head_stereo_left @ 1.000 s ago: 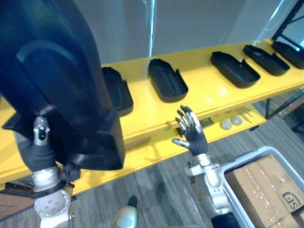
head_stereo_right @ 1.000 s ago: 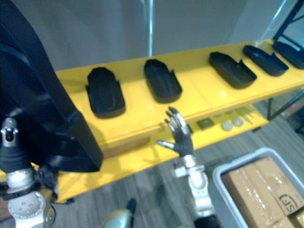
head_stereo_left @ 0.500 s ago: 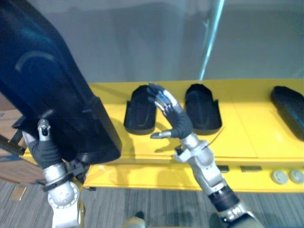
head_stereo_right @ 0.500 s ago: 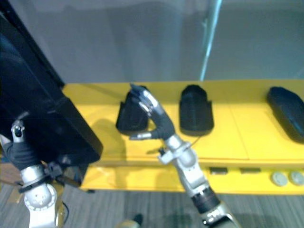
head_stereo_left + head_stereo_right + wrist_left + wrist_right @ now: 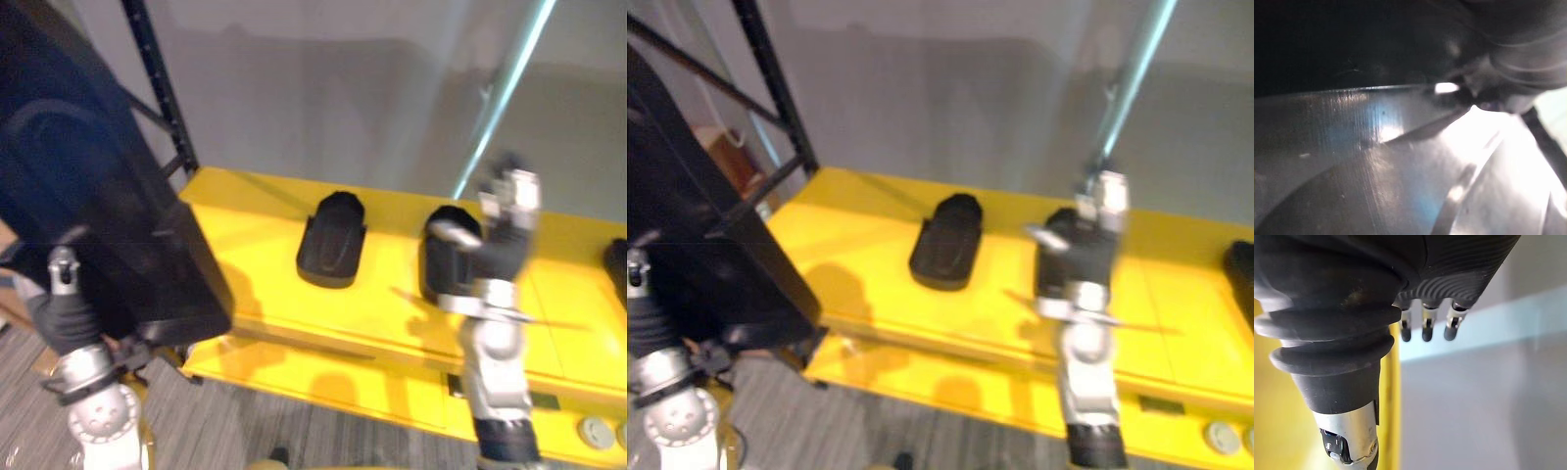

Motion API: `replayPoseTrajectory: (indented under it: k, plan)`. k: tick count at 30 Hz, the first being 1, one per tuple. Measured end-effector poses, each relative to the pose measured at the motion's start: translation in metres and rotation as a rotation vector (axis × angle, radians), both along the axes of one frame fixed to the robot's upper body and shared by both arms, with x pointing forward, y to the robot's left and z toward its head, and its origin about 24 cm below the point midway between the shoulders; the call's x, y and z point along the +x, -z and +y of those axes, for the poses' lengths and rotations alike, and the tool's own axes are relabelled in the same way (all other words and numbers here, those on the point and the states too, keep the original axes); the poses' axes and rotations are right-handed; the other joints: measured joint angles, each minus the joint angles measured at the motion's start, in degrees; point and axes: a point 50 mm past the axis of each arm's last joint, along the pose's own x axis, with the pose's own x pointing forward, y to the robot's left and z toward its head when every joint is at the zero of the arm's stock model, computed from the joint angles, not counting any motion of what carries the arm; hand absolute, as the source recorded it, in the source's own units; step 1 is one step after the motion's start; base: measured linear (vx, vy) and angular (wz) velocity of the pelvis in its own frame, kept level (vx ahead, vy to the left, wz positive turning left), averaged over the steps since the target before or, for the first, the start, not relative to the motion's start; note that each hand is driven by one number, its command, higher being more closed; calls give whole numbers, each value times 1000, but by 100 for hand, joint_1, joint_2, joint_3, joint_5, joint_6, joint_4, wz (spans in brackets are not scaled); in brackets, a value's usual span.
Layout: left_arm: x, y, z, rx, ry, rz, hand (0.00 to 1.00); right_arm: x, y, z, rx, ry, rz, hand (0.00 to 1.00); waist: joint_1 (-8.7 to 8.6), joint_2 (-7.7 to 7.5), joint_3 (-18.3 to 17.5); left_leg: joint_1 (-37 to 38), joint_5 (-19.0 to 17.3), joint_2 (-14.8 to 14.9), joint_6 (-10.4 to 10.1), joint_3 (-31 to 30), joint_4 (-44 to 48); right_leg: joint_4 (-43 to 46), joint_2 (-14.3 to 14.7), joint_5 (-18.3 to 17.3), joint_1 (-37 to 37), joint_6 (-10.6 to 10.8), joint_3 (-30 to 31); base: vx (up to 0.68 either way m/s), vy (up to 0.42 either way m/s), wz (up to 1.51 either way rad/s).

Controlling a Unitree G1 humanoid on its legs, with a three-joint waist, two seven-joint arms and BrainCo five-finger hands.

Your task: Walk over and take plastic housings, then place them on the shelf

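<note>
Plastic housing (image 5: 108, 196), large and black, stays against the left hand (image 5: 61, 311), whose grip cannot be told. The open right hand (image 5: 500, 257) has swung right, now before the second housing (image 5: 437, 272) on the shelf (image 5: 250, 240).

Smooth, faintly glossy black plastic housing (image 5: 98, 186) above the left hand (image 5: 59, 318); beside the right hand (image 5: 500, 257) in its ribbed matt cover, a sleek, shiny yellow shelf (image 5: 255, 284).

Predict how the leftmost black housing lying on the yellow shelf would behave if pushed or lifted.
The housing is an open, thin-walled shell, so probably light for its size yet fairly stiff. It lies flat, hollow side up, on the smooth shelf, so a push would likely slide it rather than tip or roll it.
</note>
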Motion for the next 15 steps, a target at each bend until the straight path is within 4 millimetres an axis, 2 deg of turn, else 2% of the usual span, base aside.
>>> replayPoseTrajectory:
  k: [1,3,4,6,7,8,11,13,15]
  plan:
    - [-1,3,6,-4,-24,28,100,-6,4,-5,3,31,22,0,-70,7,-8,2,-11,3,0,49,-2,-6,-1,6,-26,9,42,-1,32,-46]
    - [-4,17,29,-16,-128,150,100,-33,24,-22,22,130,129,0,-304,46,-18,-4,-38,25,-12,258,-31,-2,19,25,-175,27,231,6,10,-44]
    - [-5,21,35,-20,-150,181,100,-38,30,-24,30,145,160,0,-374,56,-12,-4,-45,33,-19,293,-32,-5,27,27,-194,25,260,12,-3,-40]
    - [-5,38,56,-54,-218,317,100,-57,61,-34,94,202,311,0,-515,89,-12,19,-68,90,-48,476,-32,8,43,38,-279,15,433,18,-3,-35]
    - [-5,42,62,-62,-233,349,100,-61,71,-35,116,213,357,0,-552,94,-9,18,-68,98,-48,497,-32,11,48,38,-297,15,462,15,-4,-29]
    - [-5,50,73,-80,-266,421,100,-67,91,-38,160,230,450,0,-612,125,-10,10,-68,115,-49,556,-31,39,62,41,-356,10,527,14,-12,-17]
    - [2,70,98,-130,-318,596,100,-90,147,-40,258,282,711,0,-612,177,4,109,-90,141,-82,731,-31,57,83,43,-363,7,685,14,-3,-20]
    - [4,75,112,-141,-333,703,100,-101,171,-34,291,279,827,0,-612,238,22,118,-107,148,-100,799,-34,58,113,44,-369,8,727,-5,-8,-21]
    - [20,68,122,-134,-314,773,100,-109,188,-28,307,266,923,0,-605,270,47,125,-107,147,-100,822,-34,59,99,51,-371,16,731,-9,4,-6]
